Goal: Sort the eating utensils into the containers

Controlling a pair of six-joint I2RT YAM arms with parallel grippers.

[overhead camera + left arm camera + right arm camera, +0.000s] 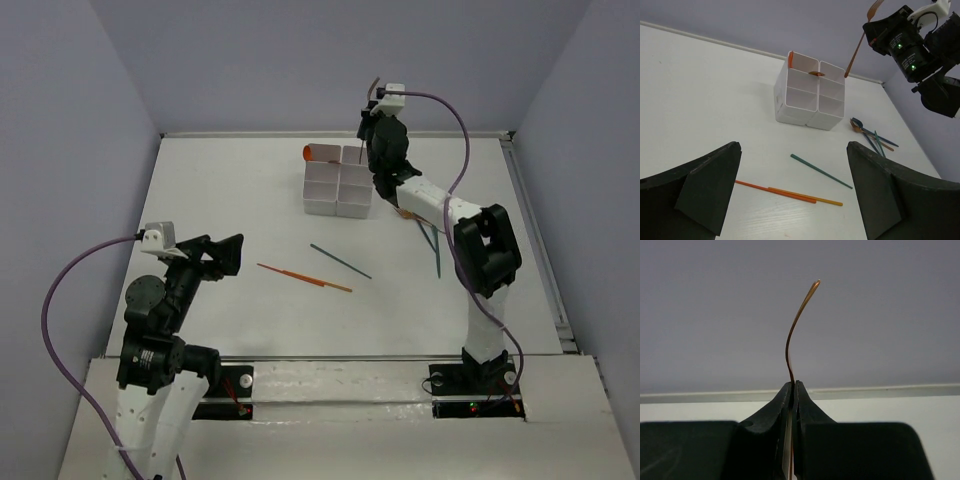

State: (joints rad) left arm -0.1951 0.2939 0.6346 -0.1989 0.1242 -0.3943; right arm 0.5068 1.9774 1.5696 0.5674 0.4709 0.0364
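The white six-compartment box (338, 187) stands at the back middle; it also shows in the left wrist view (810, 97). An orange utensil (318, 152) leans in its back left compartment. My right gripper (371, 128) is shut on the brown fork (859, 40) and holds it upright, its lower tip just above the back right compartment. The fork's curved upper end (794, 335) rises from the shut right gripper (795, 386). My left gripper (233, 254) is open and empty at the left, short of two orange sticks (305, 278) and a teal stick (340, 261).
A small pile of teal and orange utensils (430, 235) lies right of the box, under my right arm; it also shows in the left wrist view (872, 136). The table's back wall is close behind the box. Purple cables trail from both wrists.
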